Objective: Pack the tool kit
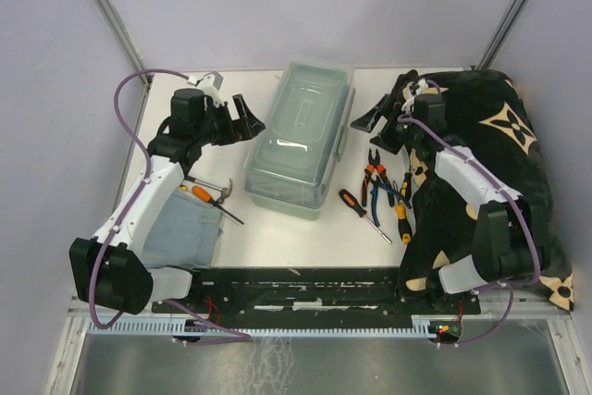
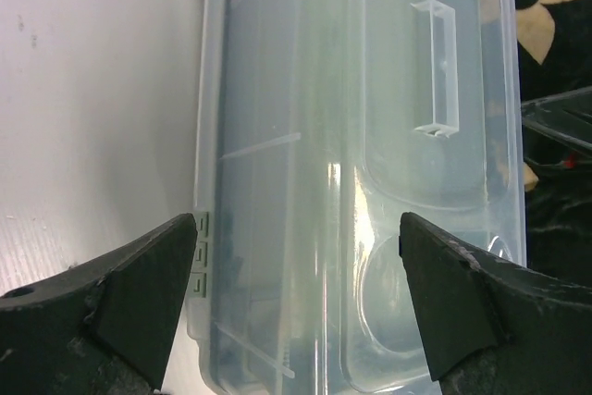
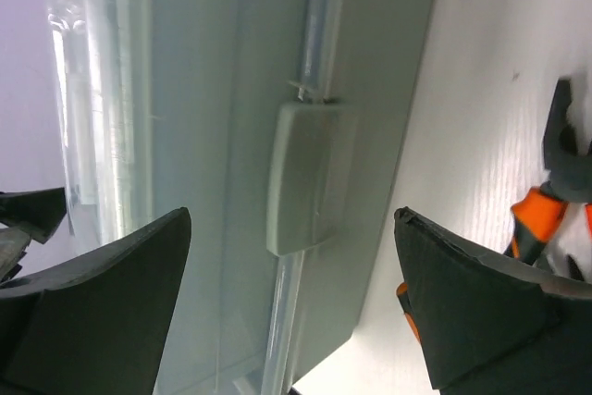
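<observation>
The pale grey-green toolbox [image 1: 301, 136] stands closed in the middle of the table, translucent lid [image 2: 370, 136] down. My left gripper [image 1: 245, 119] hangs open just off its left side, nothing between its fingers [image 2: 139, 293]; the box's hinge edge fills that wrist view. My right gripper [image 1: 377, 122] is open by the box's right side, facing the latch [image 3: 310, 178]. A small hammer [image 1: 217, 193] lies partly on the cloth. Orange-handled pliers [image 1: 375, 173], blue-handled pliers [image 1: 384, 193] and two orange-black screwdrivers [image 1: 363, 213] [image 1: 404, 205] lie right of the box.
A folded grey-blue cloth [image 1: 185, 228] lies at the near left under the left arm. A black blanket with beige flower marks [image 1: 499, 164] is heaped along the right side, beneath the right arm. Orange plier handles [image 3: 546, 219] show beside the right finger.
</observation>
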### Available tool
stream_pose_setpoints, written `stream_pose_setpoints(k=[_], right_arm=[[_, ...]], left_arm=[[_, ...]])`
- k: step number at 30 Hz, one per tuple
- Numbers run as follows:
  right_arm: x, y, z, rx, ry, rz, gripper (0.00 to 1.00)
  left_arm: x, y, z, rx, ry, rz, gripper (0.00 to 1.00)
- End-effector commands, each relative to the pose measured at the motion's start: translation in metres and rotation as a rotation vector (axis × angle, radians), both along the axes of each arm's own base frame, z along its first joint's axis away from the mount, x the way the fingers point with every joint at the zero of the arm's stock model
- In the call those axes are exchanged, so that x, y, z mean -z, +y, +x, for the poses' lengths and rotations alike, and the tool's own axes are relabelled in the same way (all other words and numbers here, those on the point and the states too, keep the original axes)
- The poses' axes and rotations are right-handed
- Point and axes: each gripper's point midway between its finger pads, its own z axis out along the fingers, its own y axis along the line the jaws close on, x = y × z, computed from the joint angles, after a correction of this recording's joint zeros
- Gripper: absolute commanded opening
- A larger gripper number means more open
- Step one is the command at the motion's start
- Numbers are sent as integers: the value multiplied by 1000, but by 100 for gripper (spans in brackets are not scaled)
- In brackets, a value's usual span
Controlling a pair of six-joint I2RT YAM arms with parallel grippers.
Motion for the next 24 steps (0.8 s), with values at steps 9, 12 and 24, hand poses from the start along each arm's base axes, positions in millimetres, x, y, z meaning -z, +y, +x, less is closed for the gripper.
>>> stream_pose_setpoints(k=[9,12,24], right_arm=[[3,39,2,-125,-96,351,95],[26,42,1,-146,-45,328,94],[38,63,-3,-307,-102,473,90]], left_arm=[[5,-26,1,248,3,62,95],[10,-27,2,261,11,81,93],[49,-18,5,337,115,223,79]])
